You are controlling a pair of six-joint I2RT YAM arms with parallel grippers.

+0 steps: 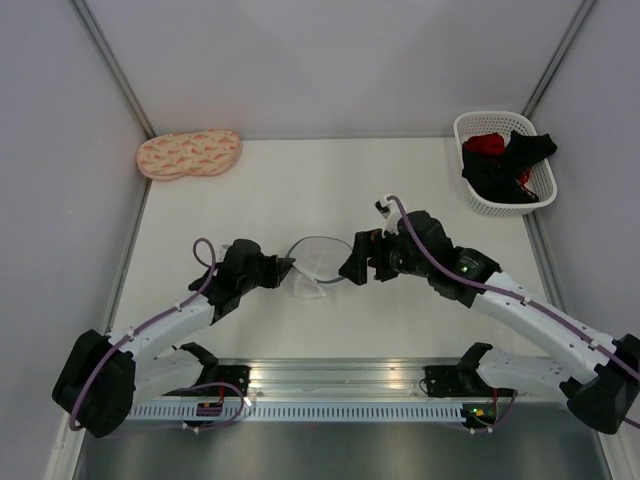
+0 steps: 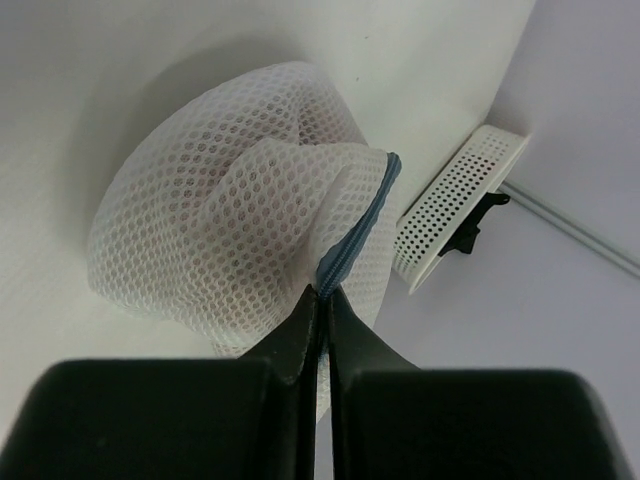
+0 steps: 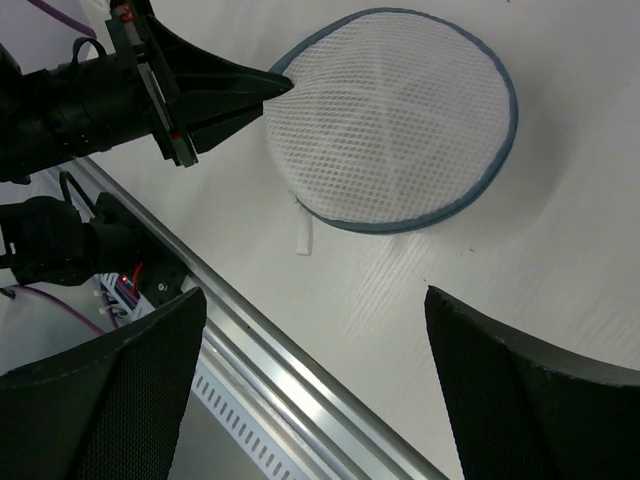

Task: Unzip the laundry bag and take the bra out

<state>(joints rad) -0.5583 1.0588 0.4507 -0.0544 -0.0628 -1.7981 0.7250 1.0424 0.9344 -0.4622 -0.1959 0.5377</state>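
The laundry bag (image 1: 318,258) is a round white mesh pouch with a grey-blue zipper rim, lying mid-table between both grippers. It shows from the side in the left wrist view (image 2: 230,220) and as a flat disc in the right wrist view (image 3: 395,120). My left gripper (image 1: 284,268) (image 2: 325,292) is shut on the bag's zipper rim at its left edge. My right gripper (image 1: 350,266) (image 3: 315,350) is open and empty, hovering just right of the bag. The bra is not visible; a faint pink tone shows through the mesh.
A white lattice basket (image 1: 468,135) with black and red garments stands at the back right, also seen in the left wrist view (image 2: 450,205). A peach two-lobed pad (image 1: 188,154) lies at the back left. The metal rail (image 1: 340,378) runs along the near edge.
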